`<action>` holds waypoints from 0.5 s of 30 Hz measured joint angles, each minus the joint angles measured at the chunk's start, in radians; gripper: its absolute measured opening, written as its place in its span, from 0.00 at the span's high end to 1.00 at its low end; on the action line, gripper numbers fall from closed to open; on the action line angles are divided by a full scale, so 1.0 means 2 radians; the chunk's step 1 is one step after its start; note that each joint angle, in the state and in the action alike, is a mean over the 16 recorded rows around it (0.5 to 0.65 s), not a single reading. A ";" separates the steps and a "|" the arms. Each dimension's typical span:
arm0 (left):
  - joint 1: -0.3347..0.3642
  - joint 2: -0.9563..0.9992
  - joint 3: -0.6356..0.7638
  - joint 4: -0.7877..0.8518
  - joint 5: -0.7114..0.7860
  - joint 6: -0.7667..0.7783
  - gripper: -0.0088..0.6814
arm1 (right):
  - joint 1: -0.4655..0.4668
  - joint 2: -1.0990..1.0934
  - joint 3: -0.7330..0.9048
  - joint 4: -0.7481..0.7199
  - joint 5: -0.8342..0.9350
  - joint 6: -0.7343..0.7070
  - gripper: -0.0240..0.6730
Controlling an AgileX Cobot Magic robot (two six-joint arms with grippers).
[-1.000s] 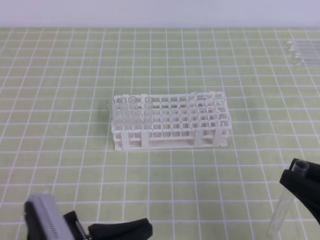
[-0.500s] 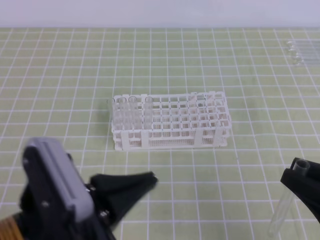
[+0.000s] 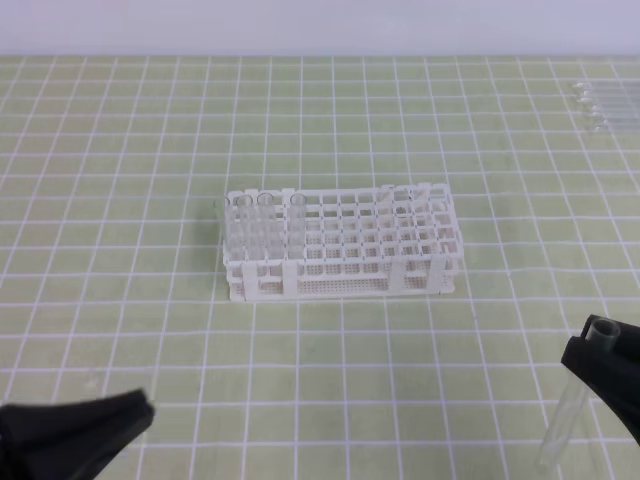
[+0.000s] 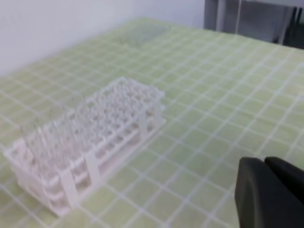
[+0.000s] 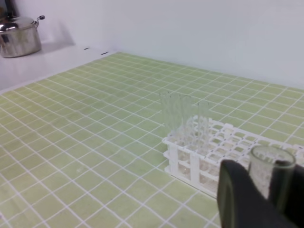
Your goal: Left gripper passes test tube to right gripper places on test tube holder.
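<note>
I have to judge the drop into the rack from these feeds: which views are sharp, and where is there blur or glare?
Exterior high: even light, crisp grid, test tube holder sharp, soft shadow at its left end. Left wrist: softly blurred all over, the holder washed pale, left pincer a dark smear. Right wrist: holder fairly clear, but the test tube and right pincer are out of focus up close. No strong glare.

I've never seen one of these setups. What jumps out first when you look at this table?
The white test tube holder stands in the middle of the green checked table, with a few clear tubes already upright at its left end. At the lower right, the right gripper holds a test tube nearly upright near its open rim. The left gripper, black and shut, pokes in at the lower left with nothing in it.
</note>
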 joint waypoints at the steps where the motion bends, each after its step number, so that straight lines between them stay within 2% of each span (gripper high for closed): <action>1: 0.000 -0.013 0.000 0.002 0.016 -0.002 0.99 | 0.000 0.000 0.000 0.000 0.000 0.000 0.82; 7: 0.001 -0.072 0.000 0.022 0.089 -0.021 0.99 | 0.000 0.000 0.000 0.000 -0.002 0.000 0.82; 15: 0.001 -0.101 0.001 0.045 0.128 -0.034 0.99 | 0.000 0.000 0.000 0.000 -0.002 0.000 0.82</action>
